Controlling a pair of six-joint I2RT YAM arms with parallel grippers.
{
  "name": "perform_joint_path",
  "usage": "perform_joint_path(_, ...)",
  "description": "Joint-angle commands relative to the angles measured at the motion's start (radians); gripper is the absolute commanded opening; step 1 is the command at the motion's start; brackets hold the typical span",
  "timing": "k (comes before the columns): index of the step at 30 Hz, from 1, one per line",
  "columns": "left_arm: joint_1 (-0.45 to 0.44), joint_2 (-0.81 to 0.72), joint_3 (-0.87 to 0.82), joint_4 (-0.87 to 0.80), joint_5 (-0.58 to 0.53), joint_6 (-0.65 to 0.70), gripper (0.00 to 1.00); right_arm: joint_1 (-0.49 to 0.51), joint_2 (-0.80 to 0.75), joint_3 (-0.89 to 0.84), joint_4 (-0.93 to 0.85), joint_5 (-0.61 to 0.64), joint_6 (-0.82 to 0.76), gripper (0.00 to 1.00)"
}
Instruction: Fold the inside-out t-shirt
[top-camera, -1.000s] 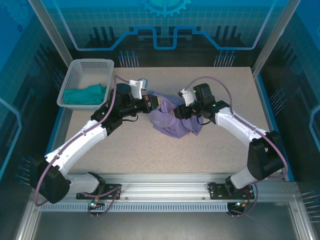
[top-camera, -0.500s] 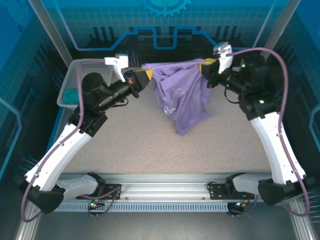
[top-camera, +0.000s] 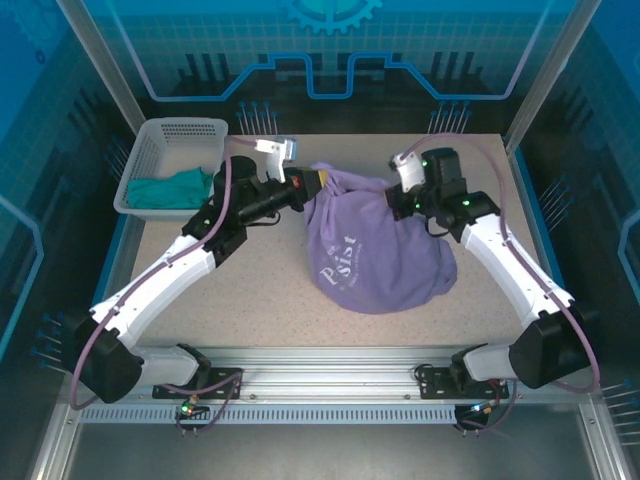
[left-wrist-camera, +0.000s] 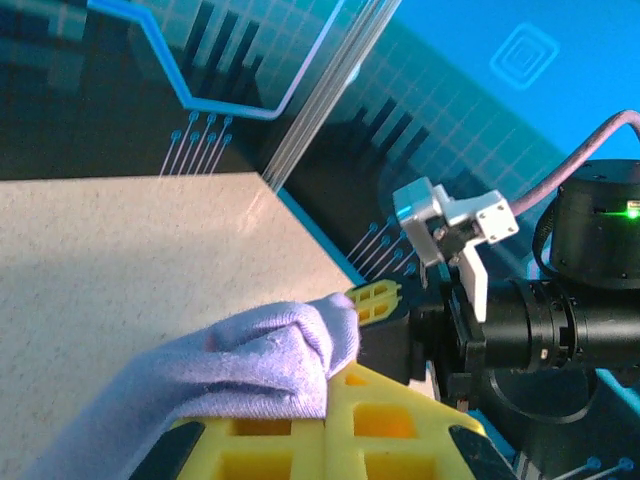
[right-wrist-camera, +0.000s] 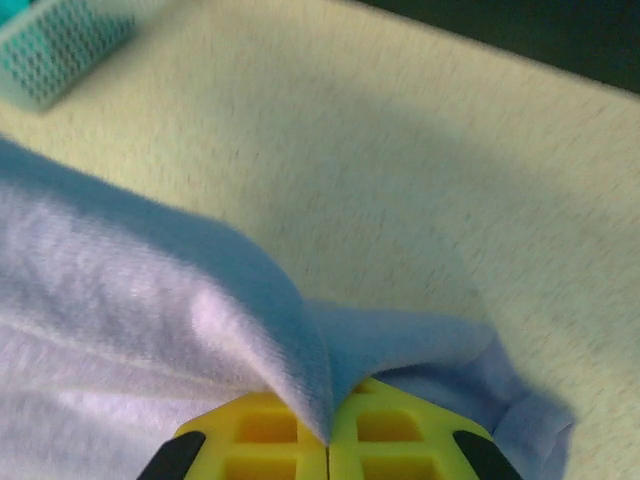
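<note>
Lying on the table, from the middle toward the right, as a rounded, bunched sheet: the t-shirt, lavender, near part down on the surface, far edge raised and strung between the two grippers. Held that way, most likely, to let the cloth settle and spread before any fold. Not yet flat, not yet folded, with the sleeves impossible to tell apart in the bunching.

Reaching in from the near left and near right, both arms bent toward that far edge, pulling from two separate points rather than one, so as to keep the edge stretched.

Parked at the far left corner, well apart from the work: a white basket with a teal cloth inside.

Clamped on a ridge of purple fabric at the far left of the t-shirt: the left gripper, cloth folded over its yellow pads in the left wrist view.

Closed likewise on a crease at the far right: the right gripper, fabric squeezed in the seam where its pads meet.

Facing up toward the left side of the cloth: the white print, tilted and broken by wrinkles.
</note>
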Motion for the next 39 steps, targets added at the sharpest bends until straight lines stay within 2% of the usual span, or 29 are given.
perform_joint_path(1,0.006,-0.056,-0.001,0.035,0.069,0.078,0.0,0.043,-0.058,-0.056,0.05,0.0,-0.022,0.13)
perform_joint_path(4,0.006,-0.077,-0.006,-0.016,0.118,0.126,0.0,0.059,-0.113,-0.099,0.13,-0.112,-0.09,0.3)
perform_joint_path(8,0.006,-0.103,-0.017,-0.054,0.134,0.156,0.0,0.09,-0.153,-0.106,0.196,-0.18,-0.169,0.48)
perform_joint_path(12,0.007,-0.114,-0.029,-0.056,0.142,0.16,0.0,0.11,-0.135,-0.069,0.201,-0.2,-0.212,0.55)
perform_joint_path(16,0.006,-0.112,-0.031,-0.059,0.156,0.159,0.0,0.126,-0.086,-0.017,0.196,-0.227,-0.228,0.56)
perform_joint_path(28,0.007,-0.111,-0.033,-0.07,0.137,0.157,0.0,0.169,0.053,0.069,0.184,-0.312,-0.253,0.47)
perform_joint_path(31,0.006,-0.115,-0.029,-0.092,0.08,0.161,0.0,0.163,0.04,0.036,0.183,-0.317,-0.252,0.31)
perform_joint_path(33,0.006,-0.119,-0.029,-0.111,-0.005,0.162,0.0,0.143,0.021,0.025,0.167,-0.335,-0.227,0.14)
perform_joint_path(34,0.006,-0.12,-0.031,-0.127,-0.064,0.165,0.0,0.13,0.011,0.022,0.159,-0.347,-0.206,0.1)
perform_joint_path(36,0.006,-0.12,-0.038,-0.17,-0.207,0.182,0.0,0.099,-0.016,0.016,0.141,-0.416,-0.154,0.04)
perform_joint_path(39,0.006,-0.107,-0.049,-0.217,-0.331,0.217,0.0,0.077,-0.044,-0.008,0.15,-0.541,-0.075,0.0)
